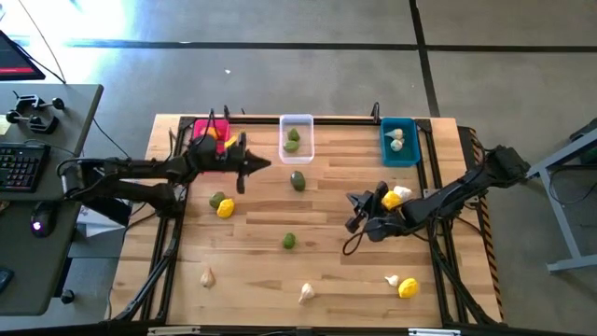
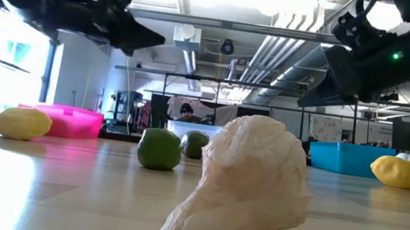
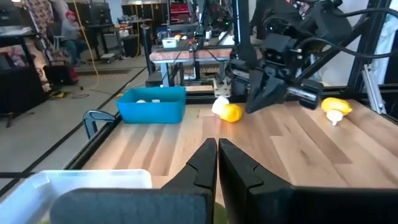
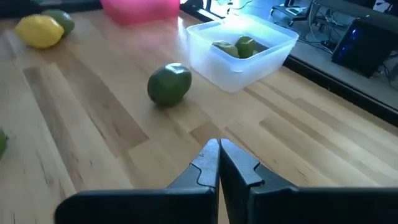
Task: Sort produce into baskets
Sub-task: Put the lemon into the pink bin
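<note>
Right, left gripper (image 1: 264,165) hangs with fingers pinched together and nothing between them, just beside the pink bin (image 1: 209,131) and pointing toward the clear bin (image 1: 297,137). Right gripper (image 1: 353,199) is pinched tight too, empty, out over mid-table with a lemon (image 1: 391,200) and a garlic bulb (image 1: 401,192) close behind it. The nearest loose piece ahead of the right gripper is a lime (image 4: 169,83), just short of the clear bin, which already holds two green ones. The teal bin (image 1: 398,142) has garlic in it. Loose produce is scattered across the table (image 1: 252,271): a lemon and lime pair on the left, garlic along the near edge.

The risk, I'd say: these round pieces roll, so a closed finger nudging one could send it off toward the edge. Both grippers would need opening first.

The pink bin's contents are mostly hidden under the left arm.
</note>
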